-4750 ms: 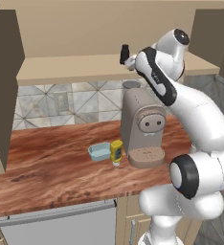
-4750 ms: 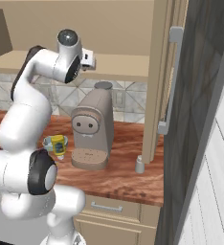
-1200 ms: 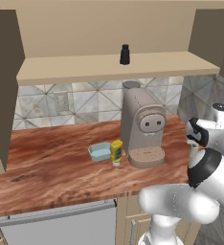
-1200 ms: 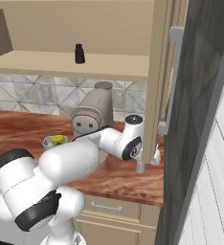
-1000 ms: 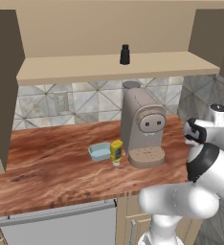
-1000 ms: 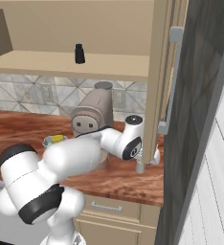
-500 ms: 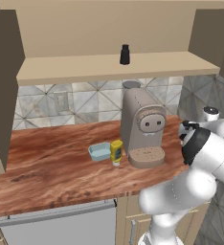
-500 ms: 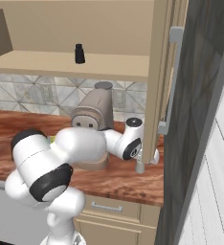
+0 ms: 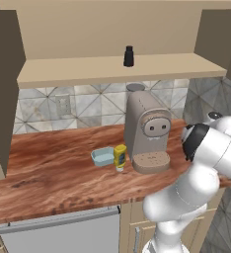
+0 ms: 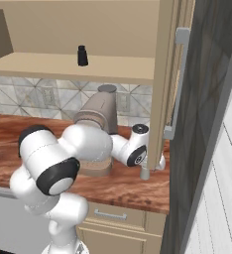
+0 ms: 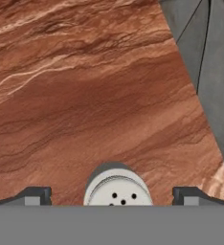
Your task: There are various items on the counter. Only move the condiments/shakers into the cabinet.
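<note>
With my gripper [image 11: 112,197] wide open astride the grey-white shaker [image 11: 117,189] at 6 o'clock on the counter [image 11: 85,95], next I should descend and close.

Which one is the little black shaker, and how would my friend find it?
Look up at the tan wooden cabinet above the reddish-brown counter and find its long light shelf board. The black shaker stands upright on that shelf, right above the big beige coffee machine. It is small and dark, while the yellow squeeze bottle and light-blue dish sit down on the counter.
</note>
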Controlling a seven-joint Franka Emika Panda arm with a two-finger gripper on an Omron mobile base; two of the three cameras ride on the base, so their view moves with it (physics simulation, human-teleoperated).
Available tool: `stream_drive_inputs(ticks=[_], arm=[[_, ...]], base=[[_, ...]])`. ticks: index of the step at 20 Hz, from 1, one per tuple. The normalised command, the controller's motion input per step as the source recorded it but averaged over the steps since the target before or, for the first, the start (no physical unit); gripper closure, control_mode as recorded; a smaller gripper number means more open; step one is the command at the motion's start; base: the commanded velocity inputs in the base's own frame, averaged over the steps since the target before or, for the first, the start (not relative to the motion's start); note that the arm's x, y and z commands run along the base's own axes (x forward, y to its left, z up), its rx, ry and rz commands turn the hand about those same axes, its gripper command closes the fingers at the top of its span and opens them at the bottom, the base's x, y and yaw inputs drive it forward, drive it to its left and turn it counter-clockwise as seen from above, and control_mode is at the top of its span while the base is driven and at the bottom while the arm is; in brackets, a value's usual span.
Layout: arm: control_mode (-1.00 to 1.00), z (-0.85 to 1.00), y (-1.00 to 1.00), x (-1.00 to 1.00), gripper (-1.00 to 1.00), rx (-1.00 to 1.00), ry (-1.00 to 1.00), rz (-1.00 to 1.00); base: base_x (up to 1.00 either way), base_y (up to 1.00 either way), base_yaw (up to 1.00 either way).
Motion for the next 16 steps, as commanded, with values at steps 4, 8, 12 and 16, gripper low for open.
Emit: stream_drive_inputs(ticks=[4,8,12,16], arm=[[-1.0,-0.04,-0.01,0.0,1.0,0.0,0.0,0.0],[-1.0,0.13,0.0,-0.06,1.0,0.0,-0.01,0.0],[-1.0,0.61,0.05,-0.16,1.0,0.0,-0.01,0.0],[-1.0,1.0,0.08,-0.4,1.0,0.0,-0.01,0.0]], base=[[0.0,0.0,0.0],[0.0,0.0,0.0],[0.0,0.0,0.0],[0.0,0.0,0.0]])
